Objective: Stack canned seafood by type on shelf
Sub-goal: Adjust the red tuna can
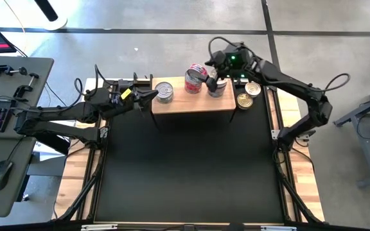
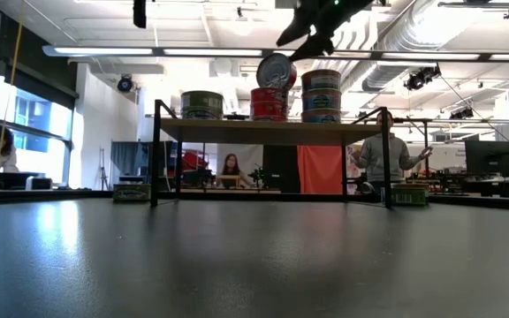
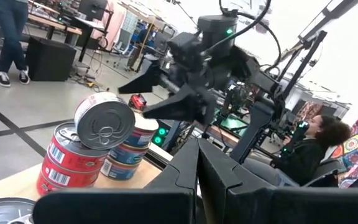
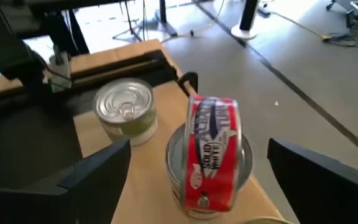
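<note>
Right end effector spread wide above the shelf, holding nothing, fingers well apart on either side of a red-labelled tin. That tin tipped up on its edge atop the red stack, silver lid facing outward, free of both fingers in the right wrist view. Just beside the red stack, a stack of bluish-labelled tins near the right end of the board; toward the left end, a greenish-labelled stack with a silver pull-tab lid. Off the shelf, beyond its right end, two gold-lidded tins lying flat on the surface, just beside each other. Left end effector parked at the shelf's left end near the greenish stack, fingers pressed together, empty. Large black mat spread in front of the shelf legs. Beyond the surface, in the low view, a standing person and a seated person in the room.
</note>
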Controlling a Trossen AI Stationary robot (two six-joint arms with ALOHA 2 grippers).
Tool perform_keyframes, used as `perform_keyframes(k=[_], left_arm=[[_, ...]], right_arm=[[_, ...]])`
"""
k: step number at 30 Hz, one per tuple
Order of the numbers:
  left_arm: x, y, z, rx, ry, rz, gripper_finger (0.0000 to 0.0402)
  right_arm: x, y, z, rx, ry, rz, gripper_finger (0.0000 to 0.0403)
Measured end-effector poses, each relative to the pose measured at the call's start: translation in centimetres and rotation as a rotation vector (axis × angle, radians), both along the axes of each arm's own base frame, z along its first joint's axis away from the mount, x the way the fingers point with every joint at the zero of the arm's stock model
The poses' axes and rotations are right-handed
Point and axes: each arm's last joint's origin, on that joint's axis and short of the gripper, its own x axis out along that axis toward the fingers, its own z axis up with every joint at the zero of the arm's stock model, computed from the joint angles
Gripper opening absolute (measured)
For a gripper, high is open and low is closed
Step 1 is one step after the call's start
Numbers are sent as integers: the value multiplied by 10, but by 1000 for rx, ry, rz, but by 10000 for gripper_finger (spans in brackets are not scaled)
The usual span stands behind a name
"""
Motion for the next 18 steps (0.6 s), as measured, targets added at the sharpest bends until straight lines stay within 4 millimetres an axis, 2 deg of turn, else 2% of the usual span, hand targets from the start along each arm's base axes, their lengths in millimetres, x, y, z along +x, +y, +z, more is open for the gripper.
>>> perform_keyframes(k=[10,18], left_arm=[[0,0,0,0,1,0,0],[0,0,0,0,1,-1,0]], right_arm=[[15,-13,-20,-58,83,-72,371],[17,-14,-21,-28,62,-95,371]])
